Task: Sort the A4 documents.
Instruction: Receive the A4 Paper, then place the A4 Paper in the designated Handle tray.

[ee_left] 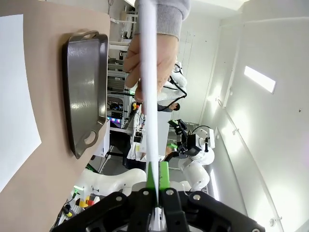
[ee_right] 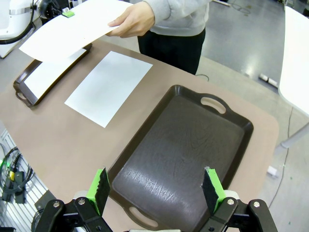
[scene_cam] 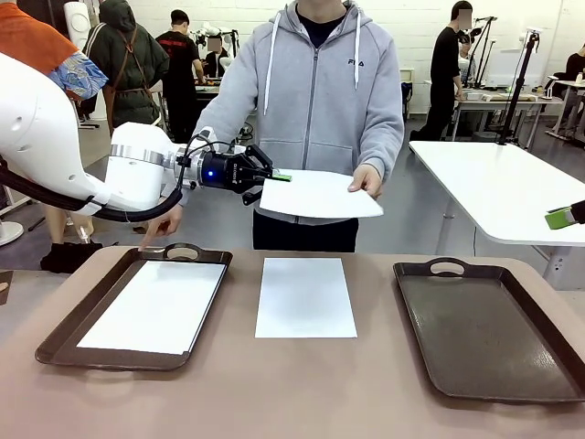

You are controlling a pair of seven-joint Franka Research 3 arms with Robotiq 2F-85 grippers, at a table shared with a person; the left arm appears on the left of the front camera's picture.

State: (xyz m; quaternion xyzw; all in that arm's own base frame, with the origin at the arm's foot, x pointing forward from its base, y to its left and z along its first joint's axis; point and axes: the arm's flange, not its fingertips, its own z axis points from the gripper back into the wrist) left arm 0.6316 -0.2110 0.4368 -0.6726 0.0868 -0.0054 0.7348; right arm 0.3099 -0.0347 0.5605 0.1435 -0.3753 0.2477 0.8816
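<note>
Clamped tight on one edge of an A4 document [scene_cam: 320,194], above the far side of the table [scene_cam: 274,402], with the green pads of the left gripper [scene_cam: 280,176] pressed together and a person's hand [scene_cam: 366,180] gripping the opposite edge. Below, lying flat: a second sheet [scene_cam: 305,297] on the bare tabletop between two dark brown trays, and a third sheet [scene_cam: 157,306] inside the left tray [scene_cam: 55,346]. Hovering with fingers spread wide above the empty right tray [ee_right: 188,145]: the right gripper [ee_right: 157,186].
</note>
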